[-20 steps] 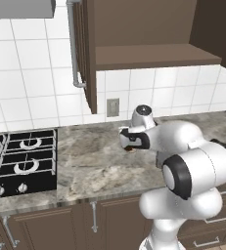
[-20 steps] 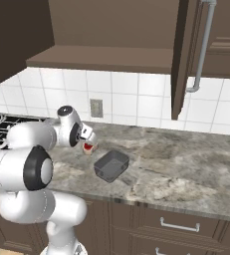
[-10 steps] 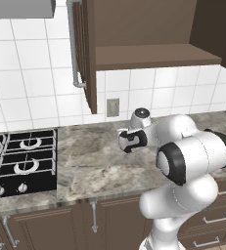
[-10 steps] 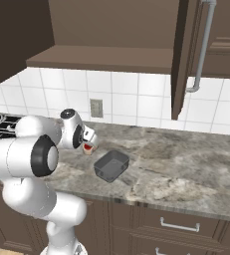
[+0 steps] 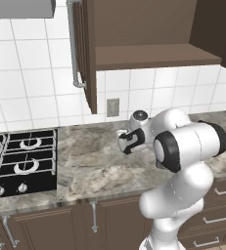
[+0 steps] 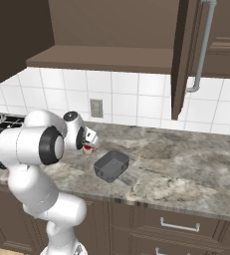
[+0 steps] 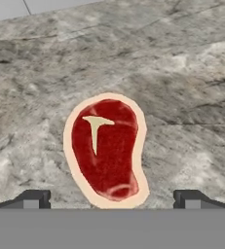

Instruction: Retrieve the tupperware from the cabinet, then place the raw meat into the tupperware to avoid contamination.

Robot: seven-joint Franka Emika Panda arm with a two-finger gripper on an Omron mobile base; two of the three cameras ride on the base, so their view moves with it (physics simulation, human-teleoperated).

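The gripper (image 7: 112, 200) stands with jaws spread wide, its two dark tips at the lower left and lower right of the hand view, holding nothing. Between them, at centre frame, the raw meat (image 7: 106, 151) lies flat on the marbled counter (image 7: 182, 73). In the right base view the meat (image 6: 88, 149) shows just below the hand, left of centre, with the tupperware (image 6: 111, 166) near it to the right. The cabinet (image 6: 183, 55) door hangs open at upper right.
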